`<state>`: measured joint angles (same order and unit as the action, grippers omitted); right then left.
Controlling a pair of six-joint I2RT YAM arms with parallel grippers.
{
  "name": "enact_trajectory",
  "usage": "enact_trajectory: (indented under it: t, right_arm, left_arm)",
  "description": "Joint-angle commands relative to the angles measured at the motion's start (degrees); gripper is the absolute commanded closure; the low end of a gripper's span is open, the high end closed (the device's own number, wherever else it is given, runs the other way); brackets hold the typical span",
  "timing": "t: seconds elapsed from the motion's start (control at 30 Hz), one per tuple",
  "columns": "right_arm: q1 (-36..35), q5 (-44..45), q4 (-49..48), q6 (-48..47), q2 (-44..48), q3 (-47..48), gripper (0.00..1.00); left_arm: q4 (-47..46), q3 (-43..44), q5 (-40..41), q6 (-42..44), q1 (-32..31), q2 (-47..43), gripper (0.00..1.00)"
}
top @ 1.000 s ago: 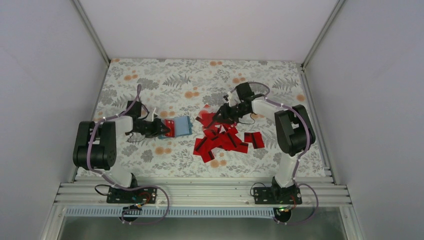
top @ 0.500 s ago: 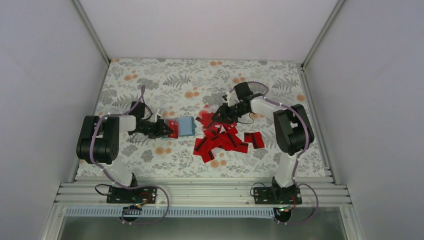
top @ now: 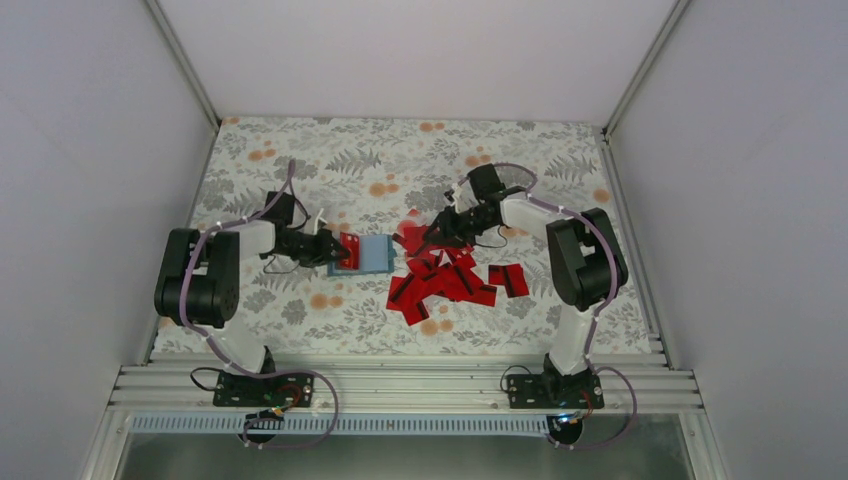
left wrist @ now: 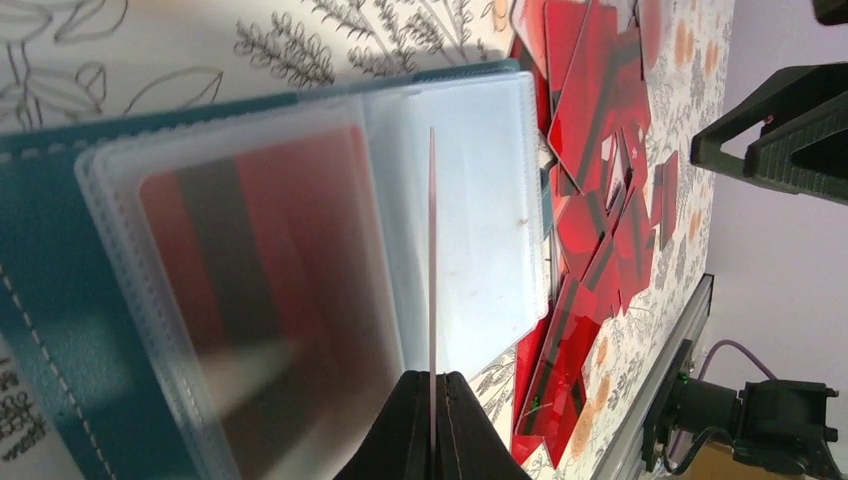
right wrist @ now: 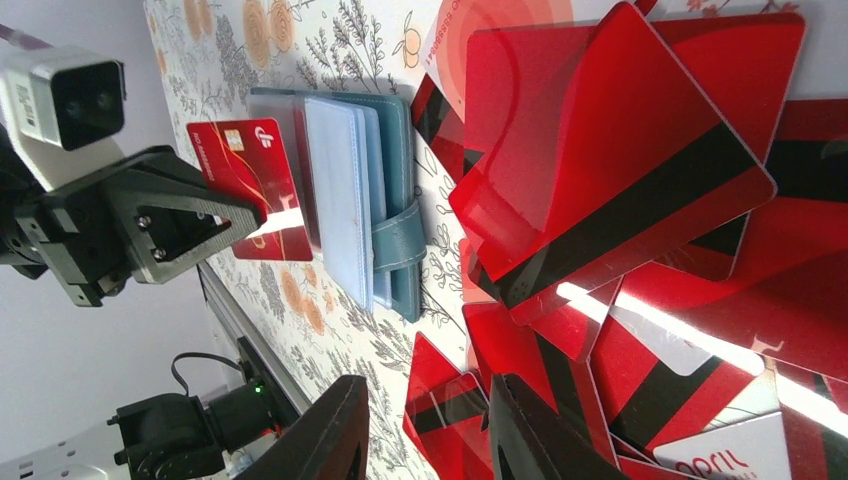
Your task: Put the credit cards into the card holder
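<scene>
Since a second ago, the left gripper (top: 335,247) has swung away from the bases, clamped on one credit card (left wrist: 432,250) held edge-on over the open card holder (top: 373,256). Right of the holder lie the loose credit cards (top: 447,277). The right gripper (top: 437,236) hovers over their far side, fingers apart.

Overhead view looks down; both close wrist views share the card holder (right wrist: 398,245)

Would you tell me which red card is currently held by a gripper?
The card pinched on edge by the left gripper at the open card holder; the other cards lie flat, ungripped.
</scene>
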<state>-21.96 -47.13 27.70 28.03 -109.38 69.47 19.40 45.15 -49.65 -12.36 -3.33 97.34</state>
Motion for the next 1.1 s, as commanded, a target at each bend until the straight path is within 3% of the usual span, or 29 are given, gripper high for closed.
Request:
enact_trajectory:
  t: [0.0, 1.07]
  right_arm:
    - [-1.5, -0.5, -0.4, -0.1, -1.4, 0.9, 0.68]
    - [-2.5, -2.1, 1.8, -2.5, -7.0, 4.8, 0.68]
  left_arm:
    - [5.2, 3.1, -1.3, 4.9, 0.3, 1.8, 0.98]
    - [11.3, 10.2, -3.8, 7.1, -1.5, 9.4, 0.98]
